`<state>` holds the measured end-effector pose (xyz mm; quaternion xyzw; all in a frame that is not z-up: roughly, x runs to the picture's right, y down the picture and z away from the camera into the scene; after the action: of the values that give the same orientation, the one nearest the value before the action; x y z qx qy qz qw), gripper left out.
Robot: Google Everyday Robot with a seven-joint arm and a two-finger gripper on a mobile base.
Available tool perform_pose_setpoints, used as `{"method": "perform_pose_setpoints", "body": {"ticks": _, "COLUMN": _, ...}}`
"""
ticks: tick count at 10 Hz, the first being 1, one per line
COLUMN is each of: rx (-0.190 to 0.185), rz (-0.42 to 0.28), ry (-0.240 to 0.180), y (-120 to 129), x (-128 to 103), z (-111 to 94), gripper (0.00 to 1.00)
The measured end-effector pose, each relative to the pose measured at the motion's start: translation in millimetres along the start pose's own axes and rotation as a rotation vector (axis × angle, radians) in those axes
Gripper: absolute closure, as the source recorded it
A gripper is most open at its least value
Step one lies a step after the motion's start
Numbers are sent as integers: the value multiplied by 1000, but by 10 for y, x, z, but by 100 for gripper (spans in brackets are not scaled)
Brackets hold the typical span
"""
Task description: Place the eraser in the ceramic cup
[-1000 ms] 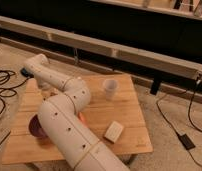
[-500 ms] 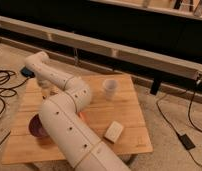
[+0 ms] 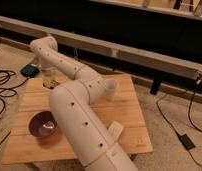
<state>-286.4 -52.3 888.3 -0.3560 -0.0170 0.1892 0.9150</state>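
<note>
The white ceramic cup stands at the back right of the wooden table, partly behind my arm. My white arm reaches from the bottom of the view up to the table's far left corner. There my gripper holds a small object above the table. The eraser is hidden or out of view.
A dark purple bowl sits at the front left of the table. A pale beige block lies at the front right, next to my arm. Cables and a dark box lie on the floor left; a power adapter lies right.
The far end of my arm has risen and swung slightly back over the table's far left corner. The cup, bowl and beige block have not moved.
</note>
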Motion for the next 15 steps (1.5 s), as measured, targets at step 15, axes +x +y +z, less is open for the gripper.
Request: {"method": "perform_pose_setpoints", "body": {"ticks": 15, "rx": 88, "rz": 243, "ry": -271, "y": -688, "x": 1427, "z": -1130, "gripper": 91}}
